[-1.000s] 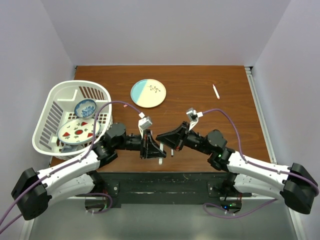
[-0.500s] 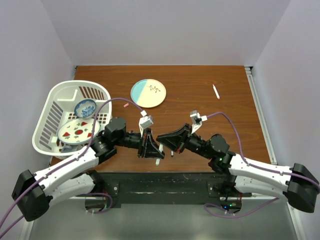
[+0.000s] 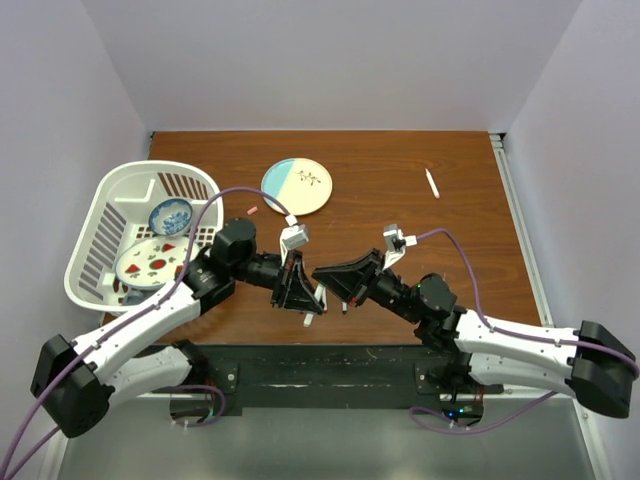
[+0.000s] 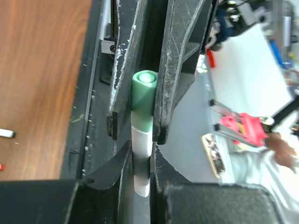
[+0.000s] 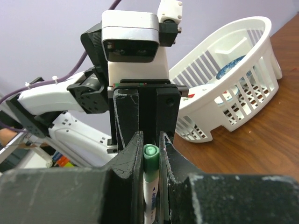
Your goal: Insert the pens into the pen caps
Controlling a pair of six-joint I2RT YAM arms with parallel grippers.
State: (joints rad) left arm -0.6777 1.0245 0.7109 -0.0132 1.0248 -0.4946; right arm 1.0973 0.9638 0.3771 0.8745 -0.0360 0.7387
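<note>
Wood tbl [image 3: 400,170]; green-capped wht pen [image 4: 141,161]

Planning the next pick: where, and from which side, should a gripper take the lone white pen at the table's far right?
Take the white pen at mid-barrel, straight down from above, jaws closing across it left to right. It lies flat on the table, its length running nearly front to back, so probably only its slim sides offer a hold.
</note>
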